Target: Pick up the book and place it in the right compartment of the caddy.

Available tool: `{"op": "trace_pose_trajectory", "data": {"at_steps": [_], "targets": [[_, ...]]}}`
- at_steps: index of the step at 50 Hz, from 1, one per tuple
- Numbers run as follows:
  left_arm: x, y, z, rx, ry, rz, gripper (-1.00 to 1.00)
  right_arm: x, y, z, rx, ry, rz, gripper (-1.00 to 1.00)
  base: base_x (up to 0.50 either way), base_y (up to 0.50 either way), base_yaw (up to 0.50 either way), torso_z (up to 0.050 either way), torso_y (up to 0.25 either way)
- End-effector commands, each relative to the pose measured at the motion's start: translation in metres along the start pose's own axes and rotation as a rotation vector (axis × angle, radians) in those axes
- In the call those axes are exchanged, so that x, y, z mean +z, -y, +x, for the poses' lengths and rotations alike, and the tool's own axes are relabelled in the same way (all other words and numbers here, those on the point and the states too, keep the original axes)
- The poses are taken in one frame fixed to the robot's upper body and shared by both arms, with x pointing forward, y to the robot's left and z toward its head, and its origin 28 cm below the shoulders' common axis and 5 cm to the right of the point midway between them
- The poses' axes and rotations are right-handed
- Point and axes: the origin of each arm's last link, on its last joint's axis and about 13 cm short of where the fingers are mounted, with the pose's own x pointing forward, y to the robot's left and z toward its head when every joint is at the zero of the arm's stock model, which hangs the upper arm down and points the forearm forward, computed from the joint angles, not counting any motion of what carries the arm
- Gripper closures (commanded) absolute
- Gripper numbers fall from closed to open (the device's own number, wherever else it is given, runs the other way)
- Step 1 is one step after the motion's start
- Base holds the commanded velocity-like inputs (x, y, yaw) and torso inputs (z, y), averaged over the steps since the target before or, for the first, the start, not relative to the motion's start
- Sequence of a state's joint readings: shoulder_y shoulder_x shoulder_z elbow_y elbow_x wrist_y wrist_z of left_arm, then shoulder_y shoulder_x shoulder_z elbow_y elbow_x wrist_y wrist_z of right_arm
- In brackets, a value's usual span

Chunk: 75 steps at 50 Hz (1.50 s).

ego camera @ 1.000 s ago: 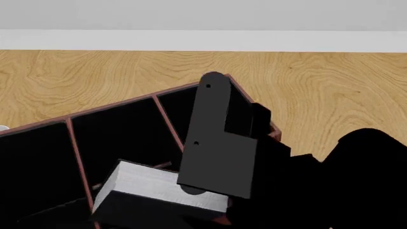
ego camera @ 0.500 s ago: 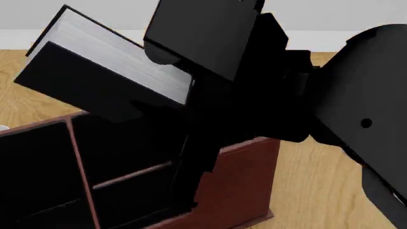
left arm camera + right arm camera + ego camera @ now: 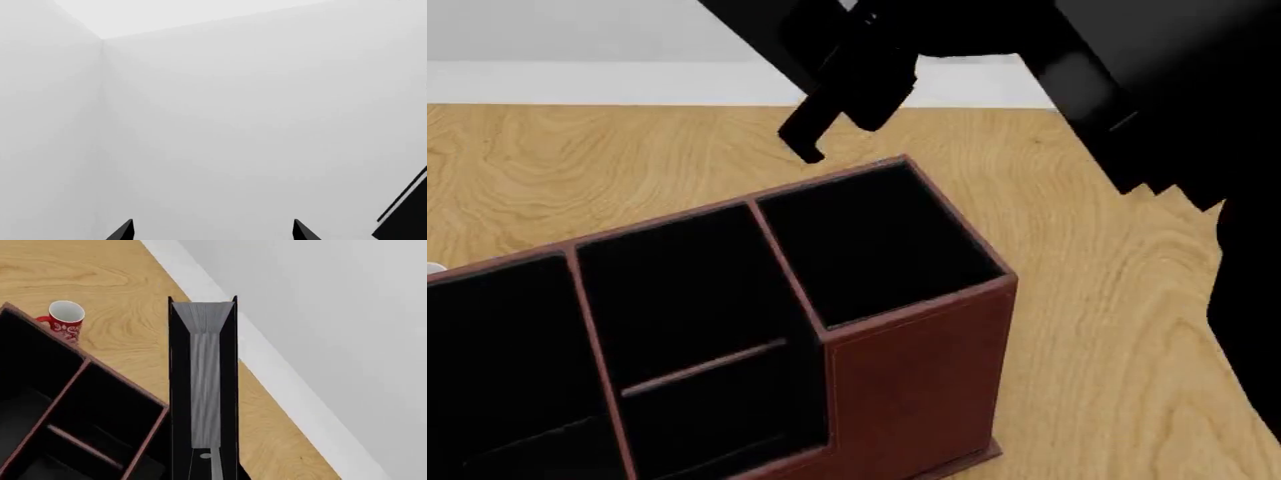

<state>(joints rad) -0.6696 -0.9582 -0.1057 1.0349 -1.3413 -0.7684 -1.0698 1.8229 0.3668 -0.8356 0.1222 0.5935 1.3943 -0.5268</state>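
A pale wood-grain worktop (image 3: 587,160) runs back to a white baseboard and a plain light-grey wall (image 3: 253,120). On it stands the caddy (image 3: 921,380), a reddish-brown leather-look box with black lining and straight thin walls, set at a slant in the head view. Its right compartment (image 3: 874,245), the tall squarish end section at about 3 o'clock of the box, shows only black lining; the middle section (image 3: 687,320) holds a crosswise divider bar, and the far-left section is cut off by the frame edge. In the right wrist view the book (image 3: 203,385) (black covers, grey-white ribbed page edges) is held edge-on by the right gripper (image 3: 205,465), closed on it, above the worktop just beyond the caddy's rim. A red mug (image 3: 63,320) with white pattern stands on the wood past the caddy's far corner. The left gripper (image 3: 212,232) shows only two dark fingertips set apart, open, facing the bare wall.
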Motion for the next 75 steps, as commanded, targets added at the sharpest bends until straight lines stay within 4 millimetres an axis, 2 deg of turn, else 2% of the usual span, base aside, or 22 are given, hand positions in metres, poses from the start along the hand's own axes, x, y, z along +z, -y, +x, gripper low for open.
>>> {"op": "trace_pose_trajectory", "data": {"at_steps": [1,17,27,52,75], "targets": [[-0.002,0.001,0.001,-0.006,-0.003,-0.009,-1.0,0.015,0.018,0.014,-0.094,-0.187,-0.032,1.0,0.0,0.0,0.0,0.0,0.0],[-0.006,0.001,0.002,-0.002,-0.011,-0.009,-1.0,0.001,0.013,0.042,-0.047,-0.293,-0.091,1.0,0.0,0.0,0.0,0.0,0.001],[-0.008,-0.001,0.0,0.005,-0.012,-0.013,-1.0,-0.021,0.004,0.062,-0.022,-0.348,-0.088,1.0,0.0,0.0,0.0,0.0,0.001],[-0.008,-0.002,-0.002,0.017,-0.01,-0.016,-1.0,-0.046,-0.013,0.086,0.052,-0.356,-0.067,1.0,0.0,0.0,0.0,0.0,0.001],[-0.01,-0.001,0.0,0.015,-0.018,-0.013,-1.0,-0.078,-0.014,0.108,0.025,-0.409,-0.035,1.0,0.0,0.0,0.0,0.001,0.001]]}}
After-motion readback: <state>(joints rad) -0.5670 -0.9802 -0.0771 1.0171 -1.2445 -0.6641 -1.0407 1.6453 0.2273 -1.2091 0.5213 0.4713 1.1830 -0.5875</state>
